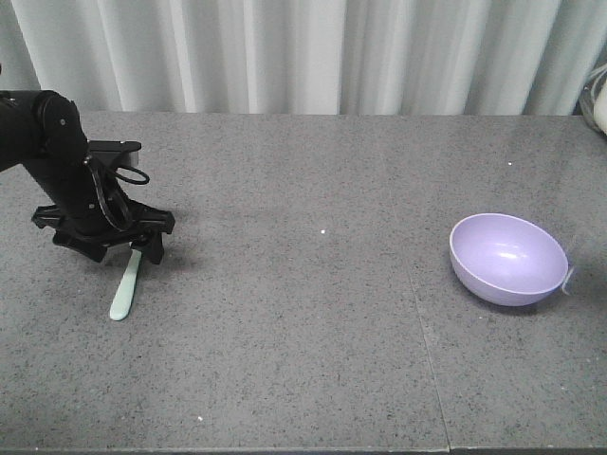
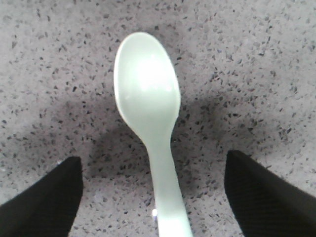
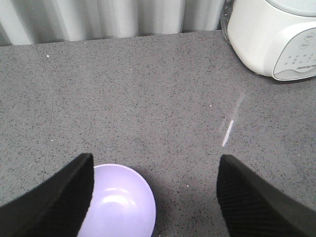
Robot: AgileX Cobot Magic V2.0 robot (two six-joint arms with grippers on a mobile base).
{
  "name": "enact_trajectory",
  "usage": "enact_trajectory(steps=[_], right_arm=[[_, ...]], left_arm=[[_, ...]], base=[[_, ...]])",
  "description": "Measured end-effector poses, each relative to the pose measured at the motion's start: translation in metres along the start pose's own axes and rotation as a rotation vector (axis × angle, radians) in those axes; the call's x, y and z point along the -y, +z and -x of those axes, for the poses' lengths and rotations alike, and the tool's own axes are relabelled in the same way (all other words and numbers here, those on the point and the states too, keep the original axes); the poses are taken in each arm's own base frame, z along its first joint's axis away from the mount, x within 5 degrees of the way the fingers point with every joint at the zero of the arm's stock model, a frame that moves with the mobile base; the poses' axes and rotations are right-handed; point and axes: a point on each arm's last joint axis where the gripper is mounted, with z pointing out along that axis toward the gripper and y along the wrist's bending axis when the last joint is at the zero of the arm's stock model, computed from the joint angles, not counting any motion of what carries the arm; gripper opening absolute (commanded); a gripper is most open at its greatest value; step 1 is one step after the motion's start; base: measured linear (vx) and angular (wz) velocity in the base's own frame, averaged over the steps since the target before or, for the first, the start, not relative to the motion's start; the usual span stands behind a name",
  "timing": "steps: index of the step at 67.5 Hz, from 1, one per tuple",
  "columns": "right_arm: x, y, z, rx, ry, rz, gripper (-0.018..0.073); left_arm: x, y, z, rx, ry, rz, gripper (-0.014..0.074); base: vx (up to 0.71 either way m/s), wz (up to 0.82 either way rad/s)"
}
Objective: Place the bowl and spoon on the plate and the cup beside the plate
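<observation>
The mint-green spoon (image 1: 125, 283) lies flat on the grey table at the left, its handle end toward the table's front edge. My left gripper (image 1: 126, 250) is low over it and open. In the left wrist view the spoon (image 2: 148, 98) runs up the middle, its handle between the two black fingers (image 2: 49, 202) with gaps on both sides. The lavender bowl (image 1: 508, 258) stands upright and empty at the right. My right gripper (image 3: 155, 158) hovers open above the table, with the bowl (image 3: 118, 205) under its left finger. The plate and the cup are out of view.
A white appliance (image 3: 276, 34) stands at the back right corner of the table, seen at the edge (image 1: 597, 104) in the front view. Pale curtains hang behind the table's (image 1: 303, 313) far edge.
</observation>
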Motion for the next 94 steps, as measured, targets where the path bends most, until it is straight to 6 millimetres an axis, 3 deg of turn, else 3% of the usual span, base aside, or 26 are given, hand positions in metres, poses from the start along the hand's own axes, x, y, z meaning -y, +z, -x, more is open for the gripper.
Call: enact_trajectory(steps=[38, 57, 73, 94], right_arm=[[0.000, 0.000, 0.000, 0.002, 0.003, 0.003, 0.0514], [-0.002, 0.014, -0.012, -0.001, -0.007, 0.012, 0.0514], [-0.002, 0.016, -0.012, 0.009, -0.008, 0.016, 0.0514], [-0.002, 0.016, -0.012, 0.006, -0.008, 0.015, 0.0514]], left_arm=[[0.011, 0.015, 0.000, -0.047, 0.043, 0.046, 0.0528], [0.009, 0.017, 0.001, -0.064, 0.045, 0.072, 0.0336], [0.010, 0.019, 0.000, -0.079, 0.052, 0.064, -0.0009], [0.016, 0.011, 0.000, -0.037, 0.109, 0.038, -0.0008]], base=[[0.00, 0.00], [0.00, 0.00], [0.00, 0.00], [0.00, 0.00]])
